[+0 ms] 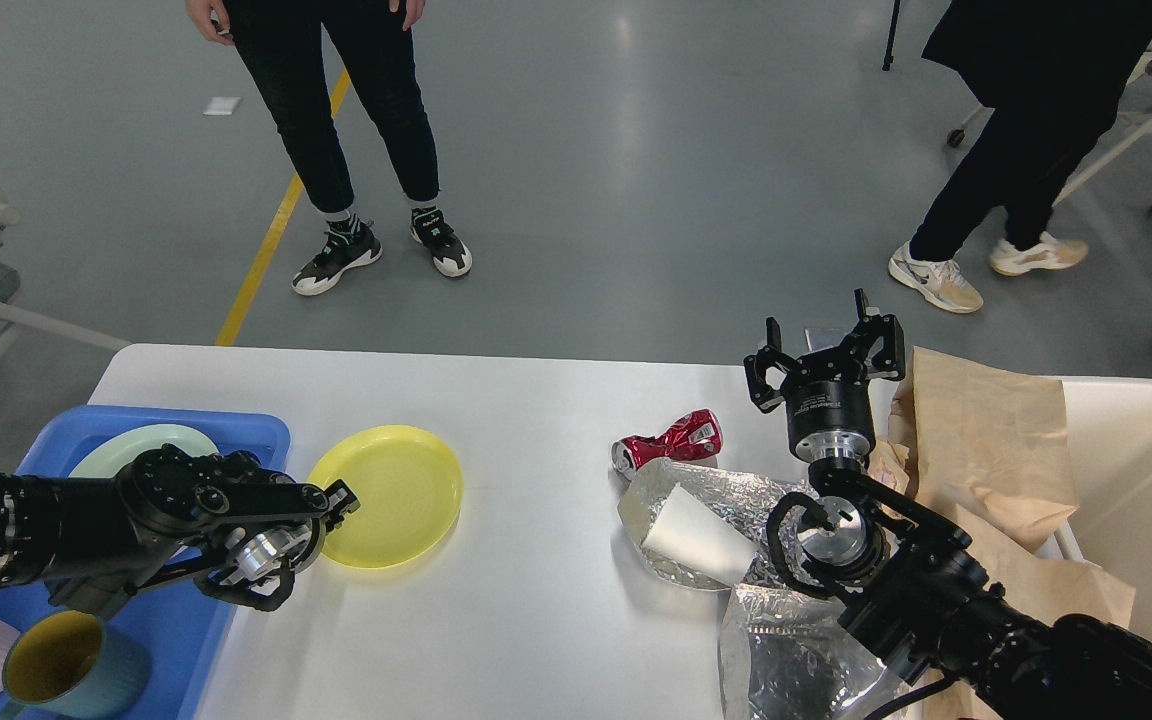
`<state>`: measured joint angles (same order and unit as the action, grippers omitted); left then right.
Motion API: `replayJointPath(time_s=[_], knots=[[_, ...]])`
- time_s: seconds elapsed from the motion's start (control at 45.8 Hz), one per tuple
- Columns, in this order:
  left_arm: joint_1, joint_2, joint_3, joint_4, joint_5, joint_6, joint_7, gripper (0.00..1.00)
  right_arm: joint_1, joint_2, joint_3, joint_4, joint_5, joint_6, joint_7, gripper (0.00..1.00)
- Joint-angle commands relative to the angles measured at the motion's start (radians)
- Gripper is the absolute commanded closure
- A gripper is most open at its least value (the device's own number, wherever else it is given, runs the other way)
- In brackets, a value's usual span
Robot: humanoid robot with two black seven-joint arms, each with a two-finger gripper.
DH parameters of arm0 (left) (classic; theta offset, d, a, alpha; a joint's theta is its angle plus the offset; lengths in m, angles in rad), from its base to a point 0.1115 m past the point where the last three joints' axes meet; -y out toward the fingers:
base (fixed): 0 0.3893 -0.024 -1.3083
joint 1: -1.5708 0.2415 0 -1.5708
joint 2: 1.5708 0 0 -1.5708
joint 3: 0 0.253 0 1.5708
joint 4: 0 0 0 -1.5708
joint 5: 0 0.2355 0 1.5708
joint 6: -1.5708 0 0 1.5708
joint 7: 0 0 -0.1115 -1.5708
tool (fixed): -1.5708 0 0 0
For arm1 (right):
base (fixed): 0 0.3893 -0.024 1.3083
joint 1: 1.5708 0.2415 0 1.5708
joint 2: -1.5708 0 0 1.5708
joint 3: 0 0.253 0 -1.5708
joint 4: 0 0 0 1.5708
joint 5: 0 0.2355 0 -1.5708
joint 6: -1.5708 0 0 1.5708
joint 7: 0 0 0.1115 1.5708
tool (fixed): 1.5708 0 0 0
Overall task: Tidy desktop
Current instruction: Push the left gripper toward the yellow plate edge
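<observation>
Step in hand, I'd judge: clearing the yellow plate off the white desk into the blue tray at desk's L edge. L pincer sits at plate's near-left rim; can't tell if it grips. R pincer hangs spread wide, empty, above crushed red can & foil. Next: firm rim grip, lift, carry plate to tray.
</observation>
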<state>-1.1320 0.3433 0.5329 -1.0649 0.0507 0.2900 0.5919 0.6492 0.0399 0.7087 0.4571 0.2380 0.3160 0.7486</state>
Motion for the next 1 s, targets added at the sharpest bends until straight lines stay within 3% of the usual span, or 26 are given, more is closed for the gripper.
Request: replayJointPath(time_s=[0.0, 0.175, 0.35, 0.546, 0.983], knots=[[0.006, -0.013, -0.002, 0.0, 0.001, 0.0, -0.001, 0.32, 0.0, 0.0, 0.0, 0.0, 0.0, 0.0, 0.0, 0.0], [0.02, -0.027, -0.004, 0.0, 0.001, 0.0, -0.006, 0.49, 0.0, 0.0, 0.0, 0.0, 0.0, 0.0, 0.0, 0.0], [0.023, -0.03, -0.002, 0.0, 0.001, 0.0, -0.078, 0.59, 0.0, 0.0, 0.0, 0.0, 0.0, 0.0, 0.0, 0.0], [0.026, -0.03, -0.002, 0.002, 0.001, 0.0, -0.084, 0.75, 0.0, 0.0, 0.0, 0.0, 0.0, 0.0, 0.0, 0.0], [0.037, -0.032, 0.001, 0.002, 0.001, 0.0, -0.084, 0.82, 0.0, 0.0, 0.0, 0.0, 0.0, 0.0, 0.0, 0.0]])
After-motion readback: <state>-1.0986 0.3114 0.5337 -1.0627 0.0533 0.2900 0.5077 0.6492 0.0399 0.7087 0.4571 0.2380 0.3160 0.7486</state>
